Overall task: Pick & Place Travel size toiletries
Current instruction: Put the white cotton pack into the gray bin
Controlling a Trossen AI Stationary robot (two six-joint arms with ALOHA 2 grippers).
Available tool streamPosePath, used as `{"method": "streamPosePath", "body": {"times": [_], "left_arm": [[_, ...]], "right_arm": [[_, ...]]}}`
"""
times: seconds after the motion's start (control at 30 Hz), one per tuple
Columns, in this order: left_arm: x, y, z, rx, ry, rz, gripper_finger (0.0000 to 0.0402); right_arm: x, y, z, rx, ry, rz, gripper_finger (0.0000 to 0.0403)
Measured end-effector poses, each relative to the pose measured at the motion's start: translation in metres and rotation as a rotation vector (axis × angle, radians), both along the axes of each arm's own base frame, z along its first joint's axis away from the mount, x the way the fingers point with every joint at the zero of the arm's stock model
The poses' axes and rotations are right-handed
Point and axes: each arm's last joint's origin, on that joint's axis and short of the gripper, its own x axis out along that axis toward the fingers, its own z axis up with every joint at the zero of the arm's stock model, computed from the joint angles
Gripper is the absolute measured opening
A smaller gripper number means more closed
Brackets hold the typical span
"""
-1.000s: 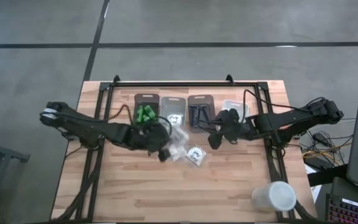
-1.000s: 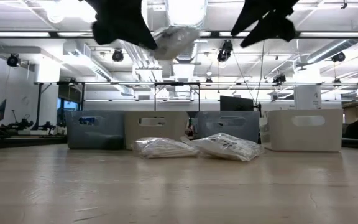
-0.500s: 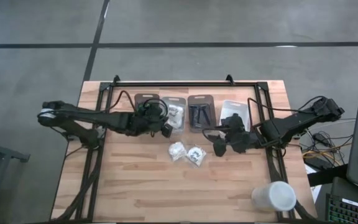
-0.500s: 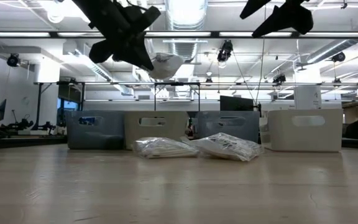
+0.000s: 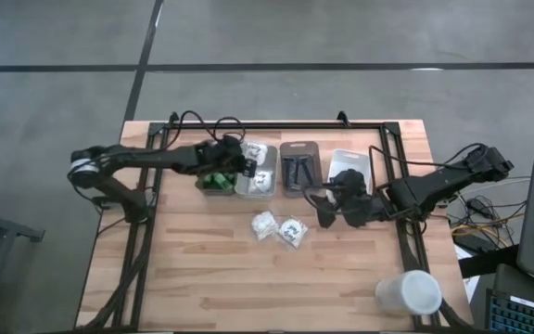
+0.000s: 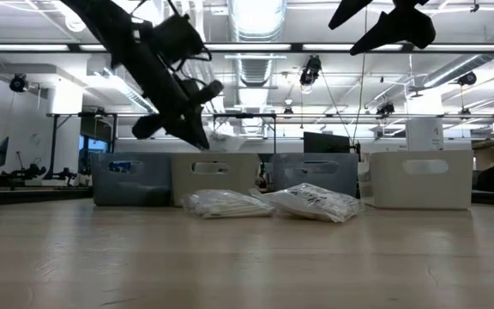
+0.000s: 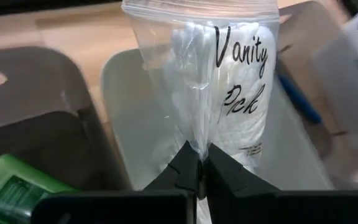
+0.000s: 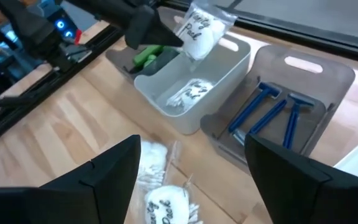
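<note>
Vanity packet (image 7: pixel 229 81) is now held pinched in the left tool (image 7: pixel 199 167) over the clear bin (image 5: pixel 256 182) at bench's far edge, carried up from mid-bench; drop is judged imminent. Right tool (image 8: pixel 191 180) is held wide open, empty, above two packets (image 5: pixel 279 227) left mid-bench.

Glossy clear-plastic packet (image 7: pixel 219 81), translucent smooth plastic bin (image 8: pixel 194 93), matt wooden plank table (image 5: pixel 211 269), matt black claw (image 7: pixel 197 174)

bins (image 5: pixel 347 163) in a row at table's (image 5: pixel 202 278) far edge (four) | white cup (image 5: pixel 408 294) at near right corner
</note>
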Motion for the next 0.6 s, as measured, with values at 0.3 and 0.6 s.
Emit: {"method": "streamPosePath", "body": {"times": [0.3, 0.6], "left_arm": [[0.016, 0.014, -0.031, -0.128, 0.034, -0.016, 0.0033], [0.02, 0.01, -0.017, -0.147, -0.006, -0.007, 0.0139]], "right_arm": [[-0.001, -0.004, -0.008, 0.029, 0.008, -0.048, 0.0262], [-0.001, -0.006, -0.01, 0.036, 0.01, -0.062, 0.0247]]}}
